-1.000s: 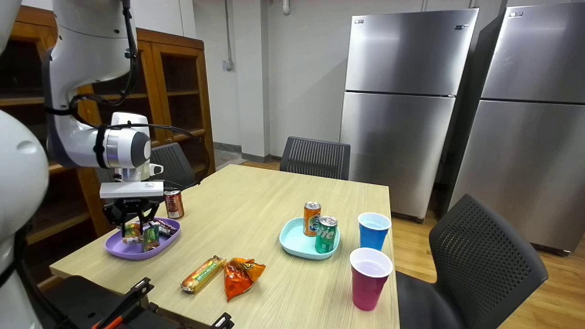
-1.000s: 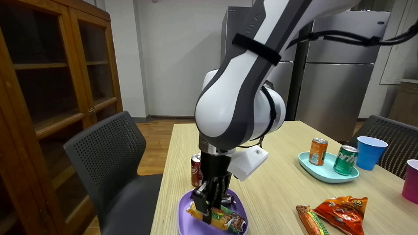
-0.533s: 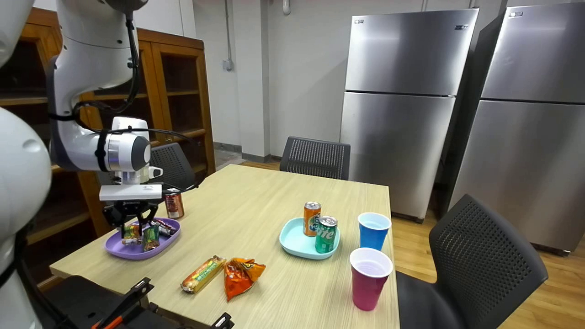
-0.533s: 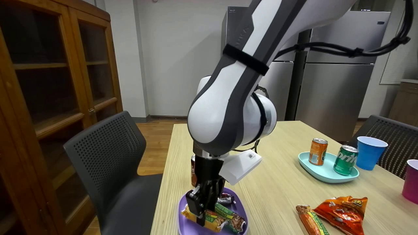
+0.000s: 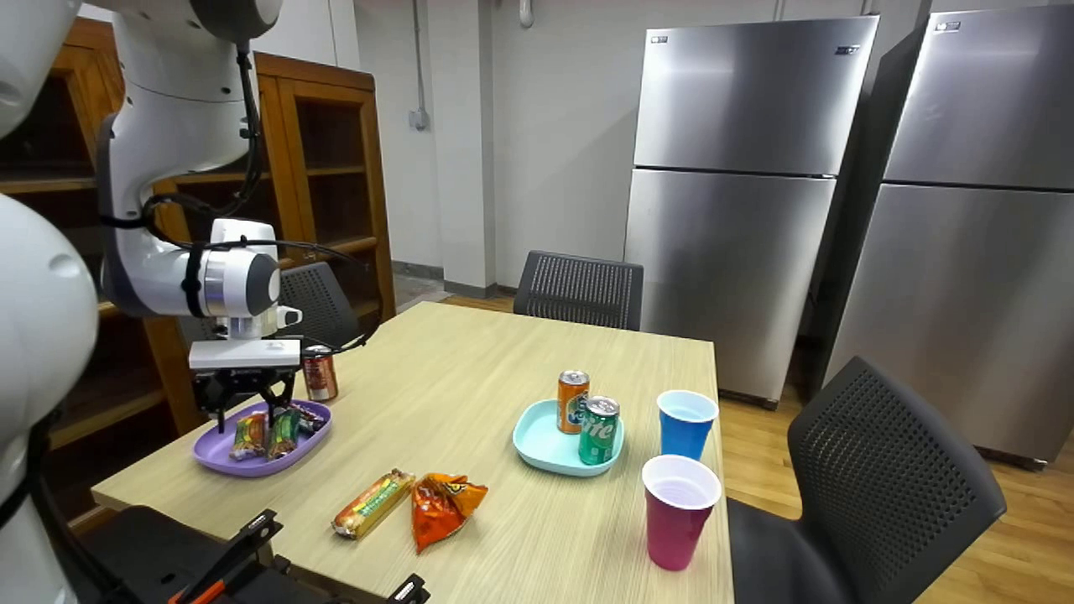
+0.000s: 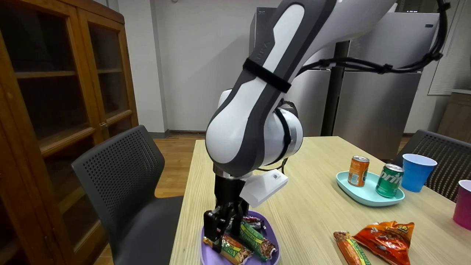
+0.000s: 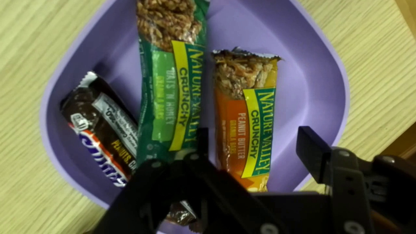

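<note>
Gripper [image 7: 253, 134], fingers spread, holding nothing, at the purple tray [image 7: 294, 81]: peanut butter granola bar [image 7: 245, 120] between the fingertips, long axis square to their span, flat inside the tray, oblong, glossy orange film; green-wrapped granola bar [image 7: 170, 87] alongside in the tray; dark brown candy bar [image 7: 100, 126], crimp-ended, nearer the tray's wall

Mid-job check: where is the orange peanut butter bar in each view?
In an exterior view: peanut butter bar, lower left.
In an exterior view: peanut butter bar, bottom centre.
Wrist view: peanut butter bar, just right of centre.
Shared landmark: the purple tray it lies in.
</note>
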You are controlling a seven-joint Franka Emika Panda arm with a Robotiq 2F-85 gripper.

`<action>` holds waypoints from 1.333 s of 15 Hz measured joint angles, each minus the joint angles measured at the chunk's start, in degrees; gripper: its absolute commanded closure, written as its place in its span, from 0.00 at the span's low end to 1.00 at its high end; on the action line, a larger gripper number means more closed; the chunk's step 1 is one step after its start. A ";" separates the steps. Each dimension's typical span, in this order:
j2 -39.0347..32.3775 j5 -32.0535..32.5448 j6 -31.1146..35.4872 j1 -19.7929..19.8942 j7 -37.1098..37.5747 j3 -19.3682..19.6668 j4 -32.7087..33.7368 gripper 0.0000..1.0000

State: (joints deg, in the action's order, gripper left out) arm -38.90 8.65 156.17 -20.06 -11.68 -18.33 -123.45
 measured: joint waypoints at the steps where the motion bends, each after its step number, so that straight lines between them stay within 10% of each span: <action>1: 0.01 0.00 0.05 0.00 0.00 0.00 0.23 0.00; 20: 6.01 1.14 1.08 -2.92 7.63 7.39 3.07 0.00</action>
State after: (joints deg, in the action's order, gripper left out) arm -32.90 9.78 157.25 -22.98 -4.05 -10.94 -120.38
